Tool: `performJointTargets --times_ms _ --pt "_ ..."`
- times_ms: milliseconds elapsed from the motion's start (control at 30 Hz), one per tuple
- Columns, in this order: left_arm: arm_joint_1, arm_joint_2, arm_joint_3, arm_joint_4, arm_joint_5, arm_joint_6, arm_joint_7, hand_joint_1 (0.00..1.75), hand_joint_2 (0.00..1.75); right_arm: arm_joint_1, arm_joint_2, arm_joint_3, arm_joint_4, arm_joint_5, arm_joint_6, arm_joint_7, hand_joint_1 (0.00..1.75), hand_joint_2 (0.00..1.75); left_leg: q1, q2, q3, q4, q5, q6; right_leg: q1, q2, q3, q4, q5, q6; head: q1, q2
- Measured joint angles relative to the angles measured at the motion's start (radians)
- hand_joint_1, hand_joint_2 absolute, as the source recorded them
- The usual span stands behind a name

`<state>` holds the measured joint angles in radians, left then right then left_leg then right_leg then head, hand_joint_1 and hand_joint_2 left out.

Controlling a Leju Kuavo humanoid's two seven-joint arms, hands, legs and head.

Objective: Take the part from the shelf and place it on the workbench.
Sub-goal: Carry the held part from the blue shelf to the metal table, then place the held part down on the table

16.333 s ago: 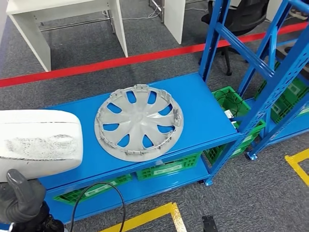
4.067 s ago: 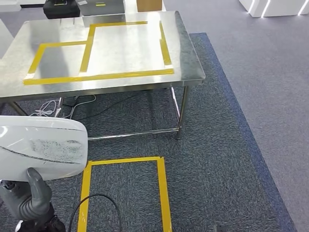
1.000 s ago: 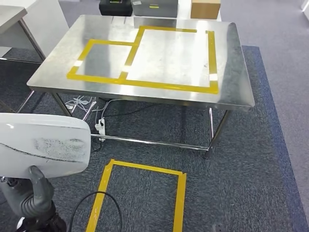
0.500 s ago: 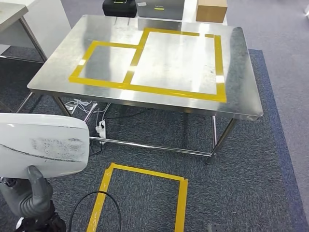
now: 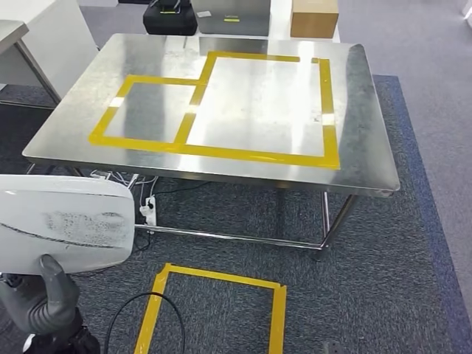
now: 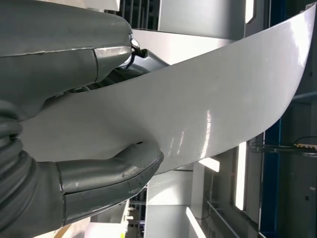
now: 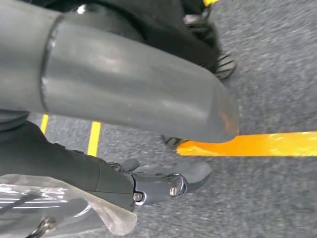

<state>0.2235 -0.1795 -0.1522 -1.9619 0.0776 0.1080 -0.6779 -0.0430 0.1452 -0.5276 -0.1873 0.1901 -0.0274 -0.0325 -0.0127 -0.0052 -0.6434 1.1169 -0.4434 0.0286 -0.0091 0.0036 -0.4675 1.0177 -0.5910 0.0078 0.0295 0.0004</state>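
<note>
One hand, the left hand (image 5: 47, 306), pinches the white part (image 5: 64, 221) between thumb and fingers (image 6: 112, 171), holding it low and close to the body. Beside it, the right hand (image 7: 123, 148) hangs over grey carpet (image 7: 276, 74) with fingers loosely spread, holding nothing. Ahead of the left hand lies a yellow tape square (image 5: 217, 279) on the floor, and beyond it stands the steel table (image 5: 361, 147), marked with yellow tape outlines (image 5: 223, 151).

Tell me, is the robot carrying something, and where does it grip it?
Yes: its left hand holds a curved white glossy panel by one edge, thumb against one face.
</note>
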Motion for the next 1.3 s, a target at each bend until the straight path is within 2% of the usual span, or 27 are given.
performJointTargets --times_ms 67,100,167,233,300,333,367,400,467,500,533,600,667,733,800,833,867,900,933,967,1000,1033,1067,1167,1200,1233,1300 --pt "0.0 -0.001 0.0 0.001 0.0 0.0 0.0 1.75 1.75 -0.003 0.001 -0.001 0.002 0.0 0.002 0.002 0.0 0.0 -0.008 0.003 0.017 -0.038 -0.015 0.016 -0.001 -0.004 0.009 -0.007 -0.002 0.011 -0.003 0.0" --pt "-0.001 -0.001 0.0 0.001 0.001 0.0 0.0 1.75 1.75 -0.004 0.001 -0.001 0.001 0.0 0.002 0.002 0.0 0.0 -0.006 0.002 0.028 -0.059 -0.023 0.02 -0.001 -0.006 0.011 -0.007 0.002 0.017 -0.004 0.0" --pt "0.0 -0.003 -0.001 0.001 0.001 0.0 0.0 1.75 1.75 -0.006 0.001 -0.001 0.001 0.0 0.004 0.002 0.0 0.0 0.0 0.001 0.056 -0.096 -0.034 0.023 -0.001 -0.007 -0.001 0.023 0.009 0.026 -0.001 0.0" --pt "0.0 -0.004 -0.001 0.001 0.002 0.0 0.0 1.75 1.75 -0.008 0.001 -0.001 0.001 0.001 0.006 0.002 0.0 0.0 0.005 0.0 0.082 -0.116 -0.039 0.024 -0.001 -0.005 -0.062 0.112 -0.008 0.031 0.002 0.0" --pt "-0.001 -0.005 -0.002 0.001 0.003 0.0 0.0 1.75 1.75 -0.008 0.001 -0.001 0.001 0.002 0.009 0.003 0.0 0.0 0.008 -0.001 0.1 -0.12 -0.054 0.023 -0.002 -0.004 -0.149 0.217 -0.052 0.037 0.004 0.0" --pt "-0.001 -0.005 -0.002 0.001 0.003 0.0 0.0 1.75 1.75 -0.006 0.0 -0.001 0.001 0.002 0.009 0.005 0.0 0.0 0.009 -0.001 0.112 -0.12 -0.065 0.022 -0.003 -0.004 -0.184 0.244 -0.068 0.041 0.004 0.0" --pt "0.0 -0.005 -0.002 0.001 0.003 0.0 0.0 1.75 1.75 -0.003 0.0 -0.001 0.001 0.003 0.009 0.007 0.0 0.0 0.011 -0.002 0.127 -0.12 -0.076 0.019 -0.004 -0.004 -0.203 0.241 -0.065 0.045 0.005 0.0" --pt "0.0 -0.005 -0.002 0.001 0.003 0.0 0.0 1.75 1.75 0.0 -0.001 -0.002 0.002 0.004 0.009 0.008 0.0 0.0 0.013 -0.003 0.145 -0.12 -0.089 0.015 -0.005 -0.005 -0.209 0.208 -0.039 0.049 0.005 0.0" --pt "0.0 -0.006 -0.001 0.002 0.005 0.0 0.0 1.75 1.75 0.004 -0.002 -0.002 0.002 0.006 0.009 0.01 0.0 0.0 0.016 -0.004 0.181 -0.119 -0.118 0.004 -0.009 -0.008 -0.2 0.104 0.061 0.055 0.004 0.0" --pt "-0.001 -0.006 -0.001 0.002 0.006 0.0 0.0 1.75 1.75 0.005 -0.002 -0.002 0.003 0.007 0.008 0.012 0.0 0.0 0.016 -0.004 0.193 -0.117 -0.132 -0.002 -0.009 -0.01 -0.194 0.064 0.093 0.051 0.003 0.0" --pt "-0.001 -0.006 -0.001 0.003 0.007 0.0 0.0 1.75 1.75 0.006 -0.002 -0.002 0.004 0.008 0.007 0.013 0.0 0.0 0.015 -0.003 0.2 -0.116 -0.143 -0.008 -0.009 -0.011 -0.188 0.045 0.115 0.043 0.002 0.0" --pt "-0.002 -0.006 -0.001 0.004 0.008 0.0 0.0 1.75 1.75 0.004 -0.001 -0.002 0.004 0.01 0.006 0.016 0.0 0.0 0.014 -0.003 0.207 -0.113 -0.153 -0.018 -0.006 -0.011 -0.177 0.043 0.108 0.019 -0.001 0.0" --pt "-0.003 -0.006 -0.001 0.004 0.008 0.001 0.0 1.75 1.75 0.004 -0.002 -0.002 0.003 0.012 0.006 0.018 0.0 0.0 0.015 -0.001 0.19 -0.067 -0.143 -0.026 -0.007 -0.008 -0.159 0.039 0.106 0.006 -0.003 0.0" --pt "-0.004 -0.006 -0.001 0.004 0.008 0.001 0.0 1.75 1.75 0.003 -0.002 -0.003 0.003 0.013 0.006 0.019 0.0 0.0 0.017 0.0 0.12 0.049 -0.144 -0.036 -0.01 -0.007 -0.138 0.032 0.094 -0.003 -0.003 0.0" --pt "-0.004 -0.006 0.0 0.004 0.008 0.001 0.0 1.75 1.75 0.002 -0.001 -0.003 0.003 0.014 0.006 0.019 0.0 0.0 0.018 0.0 0.032 0.164 -0.195 -0.041 -0.01 -0.005 -0.114 0.028 0.076 -0.007 -0.003 0.0" --pt "-0.004 -0.005 0.0 0.004 0.008 0.001 0.0 1.75 1.75 0.002 -0.001 -0.003 0.003 0.014 0.006 0.019 0.0 0.0 0.018 0.0 -0.001 0.193 -0.223 -0.04 -0.009 -0.004 -0.101 0.028 0.065 -0.007 -0.003 0.0" --pt "-0.004 -0.005 0.0 0.004 0.008 0.001 0.0 1.75 1.75 0.002 -0.001 -0.003 0.003 0.014 0.006 0.019 0.0 0.0 0.017 0.0 -0.022 0.194 -0.232 -0.038 -0.009 -0.002 -0.085 0.027 0.054 -0.006 -0.003 0.0" --pt "-0.004 -0.005 0.0 0.004 0.008 0.001 0.0 1.75 1.75 0.002 -0.001 -0.003 0.003 0.015 0.006 0.019 0.0 0.0 0.016 0.0 -0.03 0.169 -0.218 -0.033 -0.008 0.0 -0.068 0.027 0.042 -0.006 -0.003 0.0" --pt "-0.004 -0.005 0.0 0.004 0.008 0.001 0.0 1.75 1.75 0.002 -0.001 -0.003 0.003 0.015 0.006 0.02 0.0 0.0 0.013 0.0 -0.028 0.122 -0.177 -0.025 -0.007 0.002 -0.052 0.026 0.031 -0.005 -0.003 0.0" --pt "-0.004 -0.004 0.0 0.004 0.008 0.001 0.0 1.75 1.75 0.003 -0.001 -0.003 0.003 0.016 0.005 0.023 0.0 0.0 0.008 0.001 -0.023 0.061 -0.114 -0.014 -0.007 0.002 -0.041 0.024 0.02 -0.004 -0.004 0.0" --pt "-0.004 -0.004 0.0 0.004 0.008 0.001 0.0 1.75 1.75 0.004 0.0 -0.003 0.004 0.018 0.004 0.027 0.0 0.0 0.002 0.002 -0.02 0.016 -0.068 -0.003 -0.006 0.003 -0.03 0.023 0.01 -0.001 -0.003 0.0" --pt "-0.004 -0.004 0.0 0.004 0.008 0.0 0.0 1.75 1.75 0.003 0.001 -0.004 0.005 0.019 0.003 0.031 0.0 0.0 -0.003 0.002 -0.016 -0.021 -0.033 0.004 -0.005 0.003 -0.025 0.02 0.001 0.003 -0.004 0.0" --pt "-0.004 -0.004 0.0 0.004 0.009 -0.001 0.0 1.75 1.75 0.002 0.002 -0.004 0.006 0.021 0.002 0.037 0.0 0.0 -0.008 0.001 -0.013 -0.04 -0.014 0.009 -0.005 0.003 -0.022 0.014 -0.004 0.007 -0.004 0.0" --pt "-0.007 -0.005 -0.002 0.005 0.011 -0.002 0.0 1.75 1.75 -0.004 0.003 -0.004 0.005 0.024 0.001 0.045 0.0 0.0 -0.003 -0.001 0.007 -0.066 -0.009 0.01 -0.003 0.001 -0.004 -0.003 -0.014 0.022 -0.007 0.0" --pt "-0.009 -0.006 -0.002 0.005 0.01 -0.001 0.0 1.75 1.75 -0.006 0.003 -0.005 0.005 0.024 0.001 0.045 0.0 0.0 0.0 -0.001 0.016 -0.075 -0.01 0.013 -0.002 0.0 -0.01 0.012 -0.024 0.027 -0.006 0.0" --pt "-0.011 -0.006 -0.003 0.006 0.009 0.002 0.0 1.75 1.75 -0.008 0.003 -0.005 0.005 0.024 0.001 0.045 0.0 0.0 0.004 0.0 0.025 -0.083 -0.013 0.017 -0.002 0.0 -0.031 0.052 -0.041 0.031 -0.005 0.0" --pt "-0.014 -0.006 -0.004 0.008 -0.003 0.02 0.0 1.75 1.75 -0.01 0.003 -0.006 0.005 0.024 0.002 0.045 0.0 0.0 0.004 0.001 0.035 -0.086 -0.023 0.023 -0.002 -0.001 -0.118 0.183 -0.079 0.039 -0.005 0.0"
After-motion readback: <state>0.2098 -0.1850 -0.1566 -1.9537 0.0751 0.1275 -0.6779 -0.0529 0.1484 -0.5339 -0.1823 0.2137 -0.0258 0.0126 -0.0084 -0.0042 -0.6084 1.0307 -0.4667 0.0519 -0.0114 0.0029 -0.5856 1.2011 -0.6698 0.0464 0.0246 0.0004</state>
